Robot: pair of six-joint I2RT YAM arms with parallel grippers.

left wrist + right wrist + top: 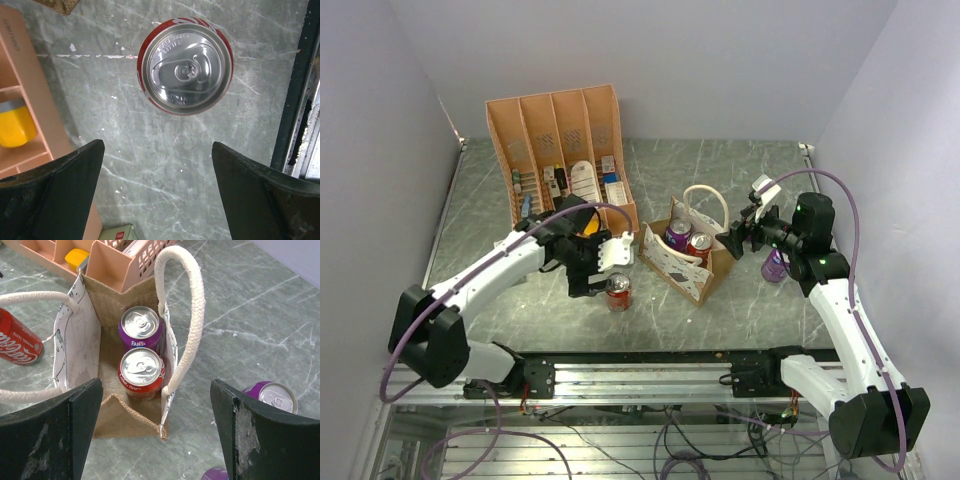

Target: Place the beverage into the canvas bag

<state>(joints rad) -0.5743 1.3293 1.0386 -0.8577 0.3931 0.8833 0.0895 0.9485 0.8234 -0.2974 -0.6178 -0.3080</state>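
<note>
Though empty, left fingers point(55, 195) wide apart by the red can point(185, 65) (right fingers point(55, 430) likewise, near the canvas bag point(75, 350)).

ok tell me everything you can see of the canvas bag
The canvas bag is a small boxy tote of tan-brown, burlap-like fabric with pale speckled side panels and two cream rope handles. It stands upright with its top open on the green-grey table, beside a corner of the orange organiser. Inside it, side by side and upright, are a purple Fanta can and a red can.
</note>
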